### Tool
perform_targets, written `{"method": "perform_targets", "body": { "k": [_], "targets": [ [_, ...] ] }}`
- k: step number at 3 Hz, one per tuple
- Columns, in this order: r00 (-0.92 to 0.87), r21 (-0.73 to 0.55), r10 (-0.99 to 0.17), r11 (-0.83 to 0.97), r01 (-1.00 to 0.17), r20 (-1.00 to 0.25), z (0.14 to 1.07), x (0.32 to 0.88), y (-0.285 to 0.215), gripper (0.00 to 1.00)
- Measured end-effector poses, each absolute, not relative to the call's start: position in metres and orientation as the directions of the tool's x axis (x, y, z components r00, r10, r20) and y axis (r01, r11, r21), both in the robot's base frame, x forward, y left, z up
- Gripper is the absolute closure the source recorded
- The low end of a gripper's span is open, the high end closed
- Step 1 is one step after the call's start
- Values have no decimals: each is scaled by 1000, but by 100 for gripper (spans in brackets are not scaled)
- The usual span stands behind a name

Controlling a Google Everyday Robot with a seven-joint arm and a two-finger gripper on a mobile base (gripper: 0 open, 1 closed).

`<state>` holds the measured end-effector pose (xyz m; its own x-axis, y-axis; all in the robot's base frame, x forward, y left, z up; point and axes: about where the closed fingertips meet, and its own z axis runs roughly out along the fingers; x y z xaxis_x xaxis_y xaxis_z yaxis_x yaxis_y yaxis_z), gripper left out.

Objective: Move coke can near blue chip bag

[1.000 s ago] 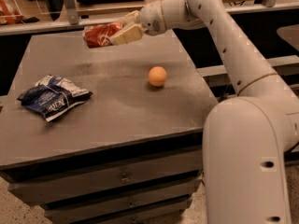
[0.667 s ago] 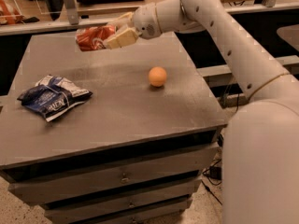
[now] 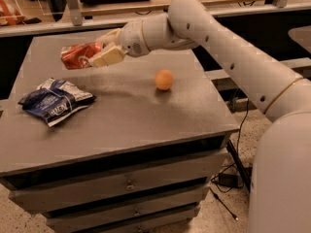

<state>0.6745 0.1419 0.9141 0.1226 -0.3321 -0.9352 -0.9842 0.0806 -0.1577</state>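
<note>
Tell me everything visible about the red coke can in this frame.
The small red metal coke can with white markings looks dented and is held on its side in the robot's cream-fingered gripper, which is shut on the end nearer the arm. It appears lifted above the back left part of the grey table, touching only the gripper. The crumpled blue and white foil chip bag lies apart from it, nearer the camera.

My one camera sits high on the near side, looking down and away across the table (image 3: 136, 118), fairly close; my gripper (image 3: 96, 51), clasping the coke can (image 3: 77, 56), hangs left of centre.
</note>
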Motion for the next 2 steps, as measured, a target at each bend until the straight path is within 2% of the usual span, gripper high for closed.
{"method": "perform_targets", "body": {
  "k": [2],
  "targets": [
    [90,-124,-333,82,-989,-939,892,659,168,100]
  ]
}}
